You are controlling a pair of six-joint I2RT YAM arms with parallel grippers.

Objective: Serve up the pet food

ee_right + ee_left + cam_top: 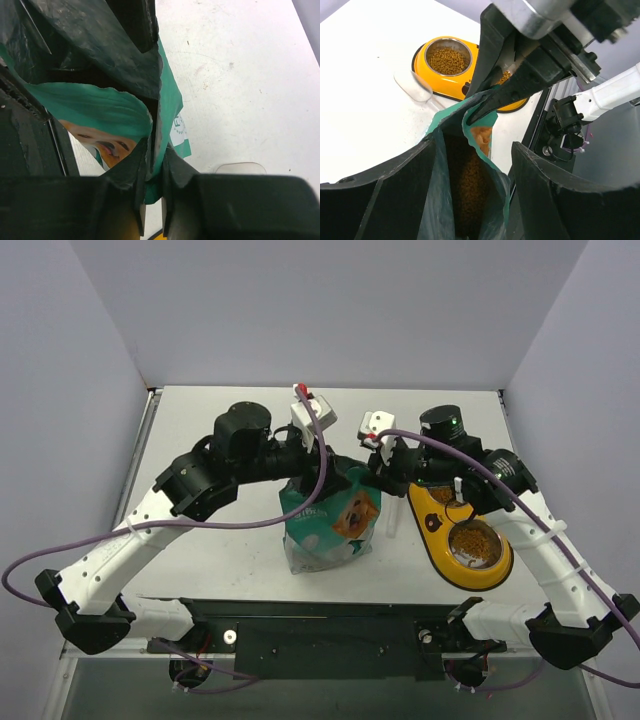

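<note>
The teal-green bag (330, 525) stands upright at mid-table with its top open. The pet food (470, 190) shows as golden-brown kibble deep inside the bag. More kibble fills both cups of the yellow double bowl (432, 530), the near cup (476, 541) and, in the left wrist view, another cup (447, 59). My left gripper (318, 462) is open, its jaws wide on either side of the bag's mouth (470, 150). My right gripper (372, 472) is shut on the bag's right rim (156, 150), and it also shows in the left wrist view (485, 105).
A clear plastic scoop (415, 87) lies on the table between the bag and the bowl, its edge also in the right wrist view (240, 167). The yellow bowl sits close under the right arm. Grey walls enclose the white table (200, 560).
</note>
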